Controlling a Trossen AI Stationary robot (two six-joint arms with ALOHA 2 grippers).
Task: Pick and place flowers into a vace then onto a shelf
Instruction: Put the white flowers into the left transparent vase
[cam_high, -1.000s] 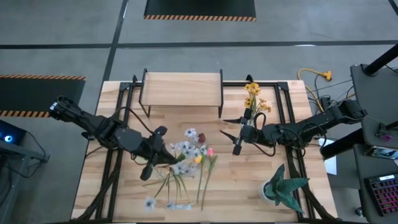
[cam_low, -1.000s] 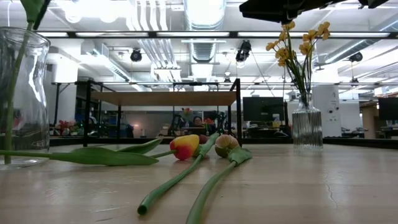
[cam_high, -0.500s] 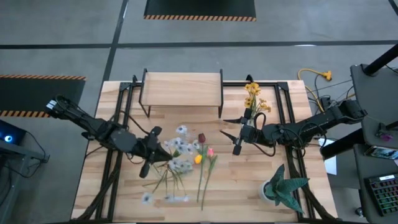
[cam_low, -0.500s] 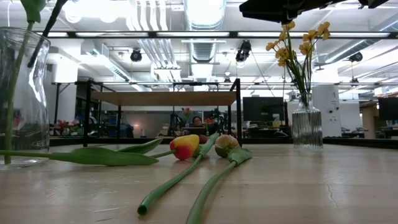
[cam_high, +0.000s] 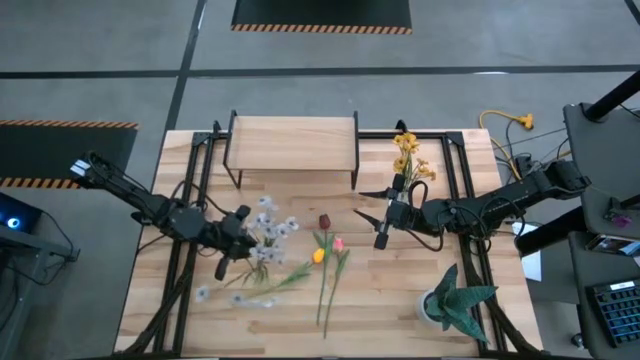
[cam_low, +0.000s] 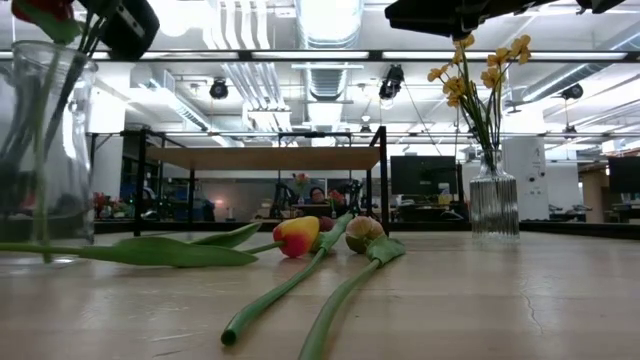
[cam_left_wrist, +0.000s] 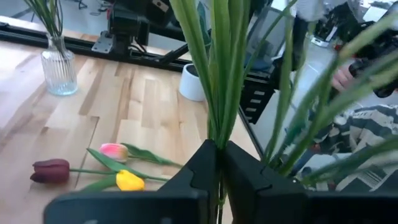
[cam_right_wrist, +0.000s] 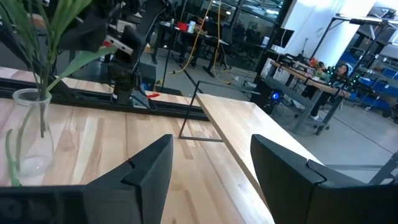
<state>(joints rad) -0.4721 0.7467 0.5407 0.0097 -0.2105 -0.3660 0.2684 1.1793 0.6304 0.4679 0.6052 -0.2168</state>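
My left gripper (cam_high: 240, 245) (cam_left_wrist: 217, 152) is shut on a spray of small pale blossoms (cam_high: 263, 225) with green stems. In the low view it hangs (cam_low: 125, 20) over a clear glass vase (cam_low: 40, 150) (cam_right_wrist: 28, 140), and several stems reach down inside the glass. My right gripper (cam_high: 383, 226) (cam_right_wrist: 211, 174) is open, holds nothing, and hovers near a ribbed vase of yellow blooms (cam_high: 404, 160) (cam_low: 490, 195). Maroon (cam_high: 323, 221), pink (cam_high: 338, 243) and yellow (cam_high: 318, 256) tulips lie flat on the table. The shelf (cam_high: 293, 140) (cam_low: 265, 158) stands at the far edge. My left gripper pinches a bundle of the spray's green stems (cam_left_wrist: 217, 118) between its two shut fingers, coming in from the table's left. The blossoms spread beyond the fingers. The lower stem ends (cam_low: 45, 200) hang down inside the glass vase.
A spiky green potted plant (cam_high: 455, 300) stands at the near right corner. Black rails (cam_high: 190, 200) run along both table sides. A person's hand and striped sleeve (cam_left_wrist: 348, 165) show beyond the table. Bare tabletop (cam_high: 400, 290) lies between the tulips and the pot.
My left gripper has moved toward the table's left and slightly toward the far edge, carrying the pale spray along. In the low view the gripper has come into sight above the glass vase, and more stems now show inside it. The tulips have stayed put.
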